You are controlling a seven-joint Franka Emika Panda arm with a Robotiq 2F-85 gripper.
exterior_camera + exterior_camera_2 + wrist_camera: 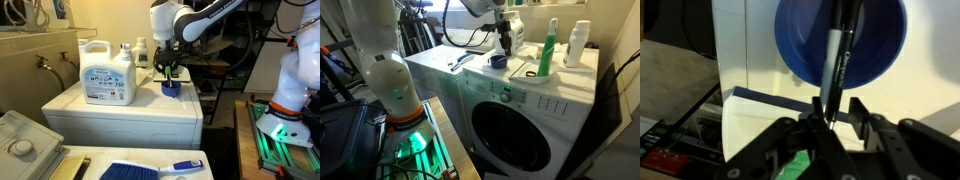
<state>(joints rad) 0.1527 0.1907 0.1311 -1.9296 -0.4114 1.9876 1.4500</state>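
Claw part open around black marker [837,60] over blue bowl [800,40], detergent jug [107,73] nearby, green bottle [551,50] beyond.

Wrist view chops the blue bowl [800,40] and black marker [837,60] off at the top edge; marker's lower end vanishes inside the blurry claw [837,120].

An exterior view faces the washing machine [120,118] top from mid-distance, slightly above. An exterior view, farther off, looks down past its door [505,130]. Wrist view: close, straight down on blue bowl [800,40], shared by all.
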